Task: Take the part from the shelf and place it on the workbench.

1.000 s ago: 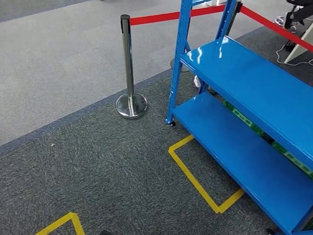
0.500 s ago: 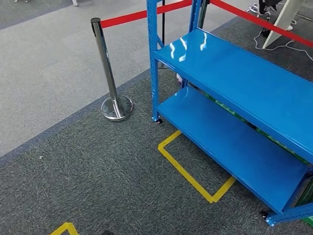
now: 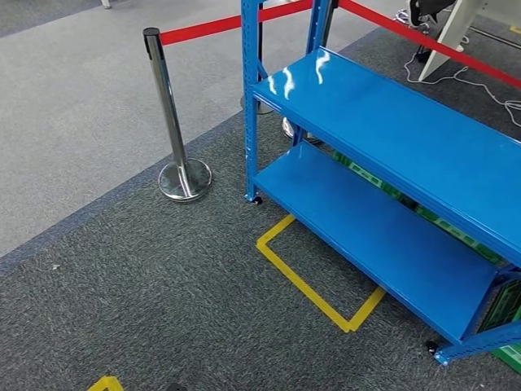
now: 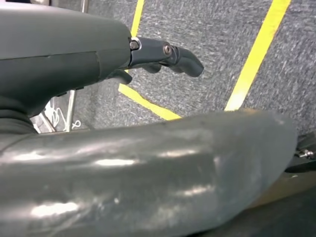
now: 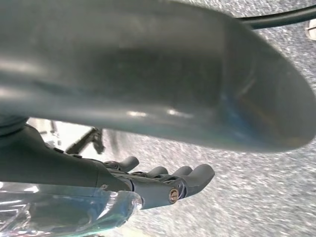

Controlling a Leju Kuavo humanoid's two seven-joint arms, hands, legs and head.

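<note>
The blue metal shelf [image 3: 399, 138] stands to the right in the head view; its two visible boards carry nothing. In the right wrist view my right hand [image 5: 160, 185] hangs over the carpet, its fingers stretched out and holding nothing; crinkled clear plastic shows at the lower left. My left hand [image 4: 164, 54] hangs over the carpet and yellow tape, fingers stretched out and holding nothing.
A chrome post [image 3: 168, 114] with a red belt [image 3: 203, 30] stands left of the shelf. Yellow tape [image 3: 307, 285] marks a box on the grey carpet before the lower board. Green crates [image 3: 510, 305] sit behind the shelf at the right. Cables [image 3: 485, 77] lie far right.
The whole head picture has shifted: shelf and post sit further left and the shelf's right end has come into view, so the camera has turned right.
</note>
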